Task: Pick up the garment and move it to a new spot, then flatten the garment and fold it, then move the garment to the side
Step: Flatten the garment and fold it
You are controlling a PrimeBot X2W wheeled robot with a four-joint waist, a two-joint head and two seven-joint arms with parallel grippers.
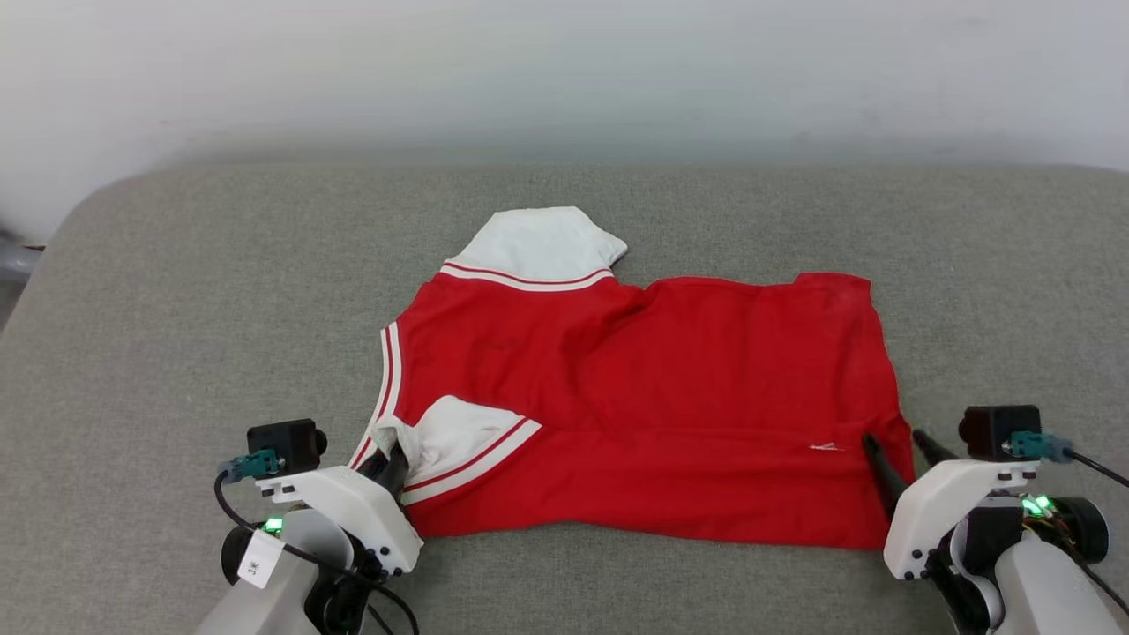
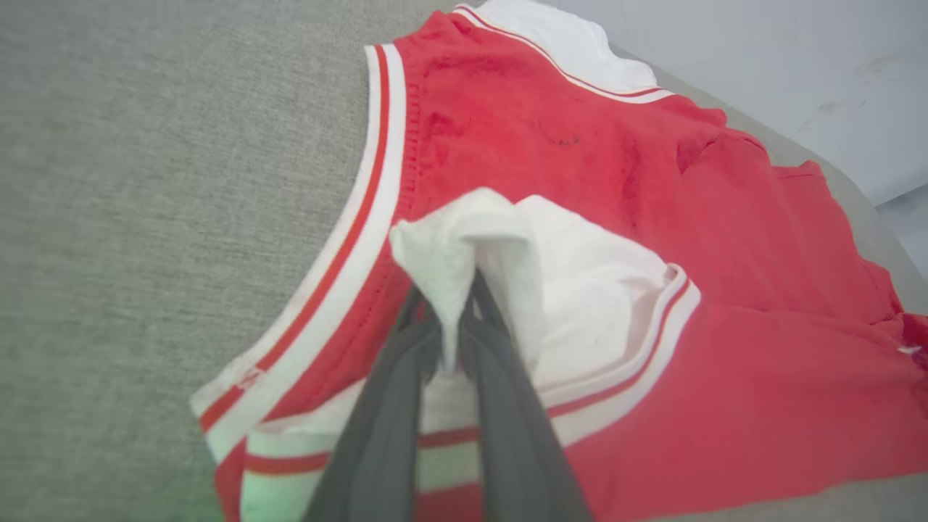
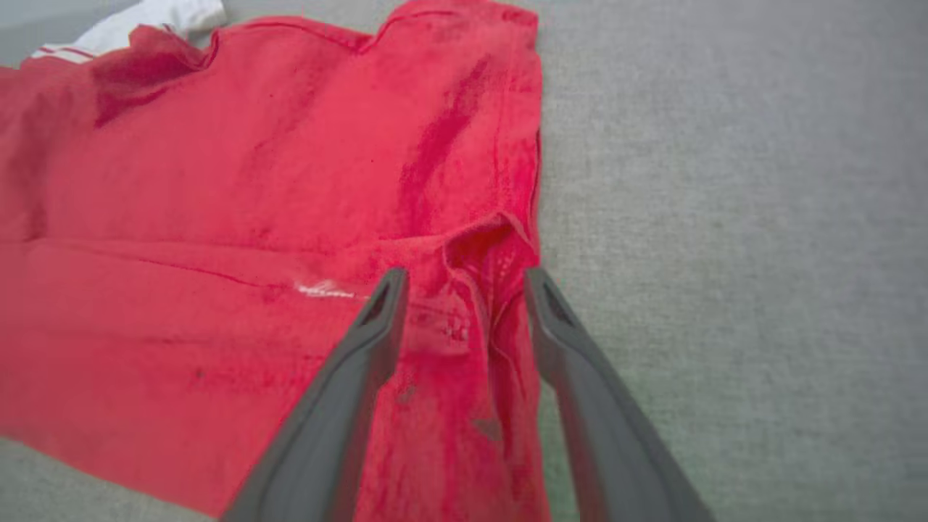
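1. Nearest at the lower left, the left gripper (image 1: 394, 460) has its two dark fingers (image 2: 391, 406) pressed together on a pinch of the white near sleeve (image 2: 580, 290). The cloth stands up in a small peak between them.
2. At the lower right, the right gripper (image 1: 895, 441) has its fingers parted. One lies over the red cloth and the other sits at the garment's right edge. A raised wrinkle of red fabric lies between them, unclamped.
3. The garment (image 1: 635, 379) is spread sideways across the middle of the grey padded surface (image 1: 176, 309), with its neckline toward the robot's left and its hem toward the robot's right.
4. The far sleeve (image 1: 538, 242), white with red-and-white trim, lies flat and points toward the pale wall (image 1: 564, 70).
5. The near sleeve is turned in over the red body, its striped trim slanting across it.
6. A long crease (image 1: 688, 434) runs from that sleeve to the right edge, with a small white mark (image 1: 825, 447) on it close to the right gripper.
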